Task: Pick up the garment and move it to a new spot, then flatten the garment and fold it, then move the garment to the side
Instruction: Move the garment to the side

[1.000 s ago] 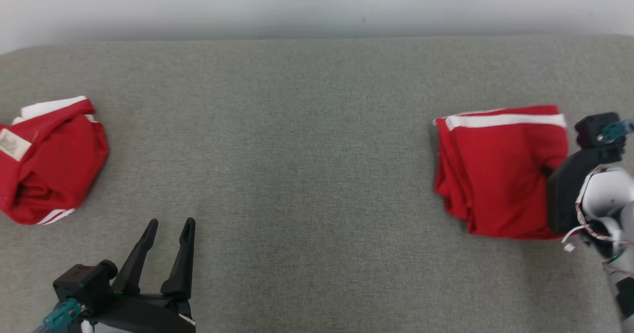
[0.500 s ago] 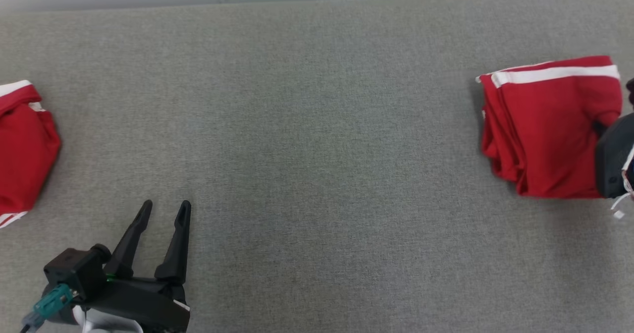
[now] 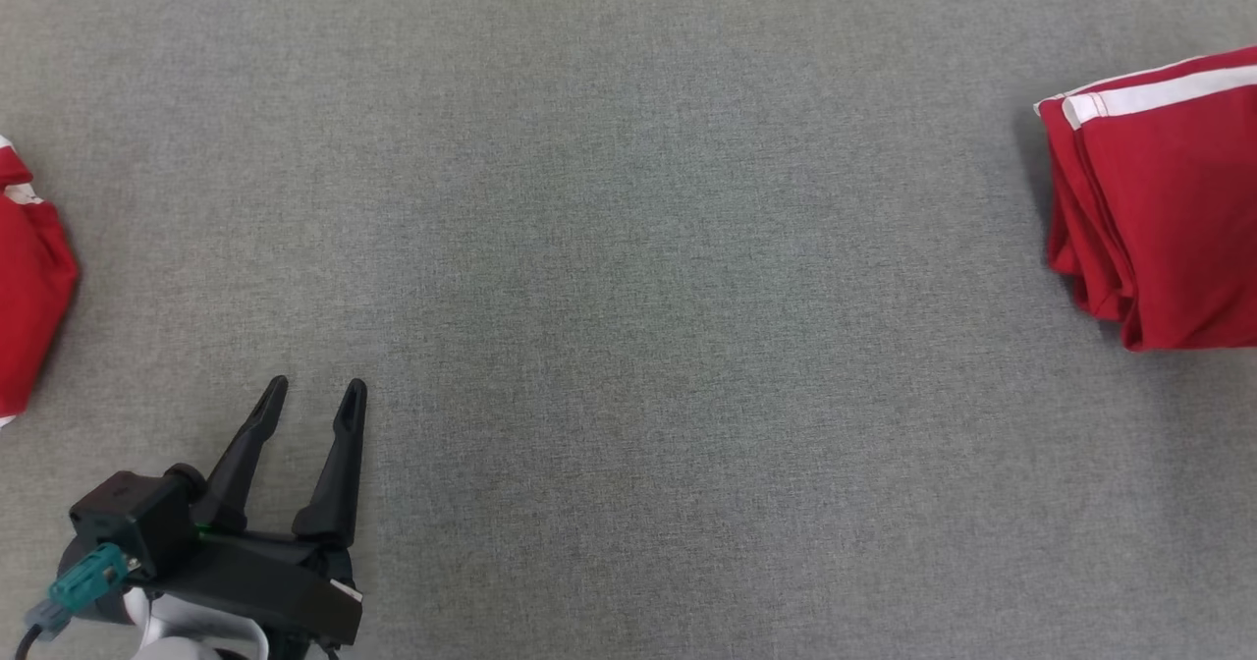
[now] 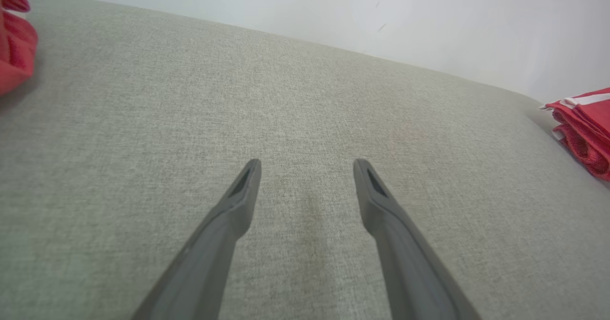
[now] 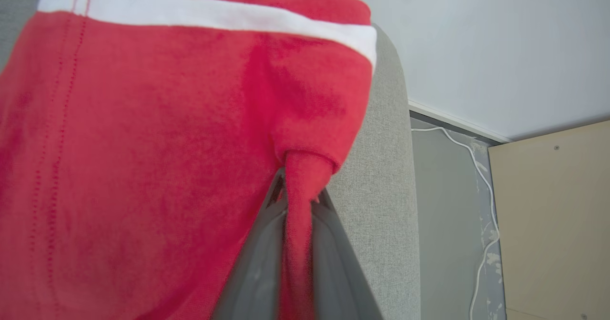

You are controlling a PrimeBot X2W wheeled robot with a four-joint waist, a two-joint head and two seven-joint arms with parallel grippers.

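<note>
Right gripper (image 5: pixel 301 189) is pinched tight on a bunched fold at the edge of the folded garment (image 5: pixel 143 144), with red cloth squeezed between its two dark fingers. Over at the near left, the left gripper (image 3: pixel 316 385) stands with its fingers spread apart, low over the grey fabric surface (image 3: pixel 628 247). That makes two grippers, and there are two red pieces of clothing as well. The folded garment lies at the far right of the surface, close to its rounded end. It is a neat bright red stack of layers with one white band (image 3: pixel 1159 95) along its far edge, and its stacked fold edges face the middle. A second red bundle (image 3: pixel 29 287) sits crumpled at the left edge, well apart from it, with the grey surface stretching between them.
</note>
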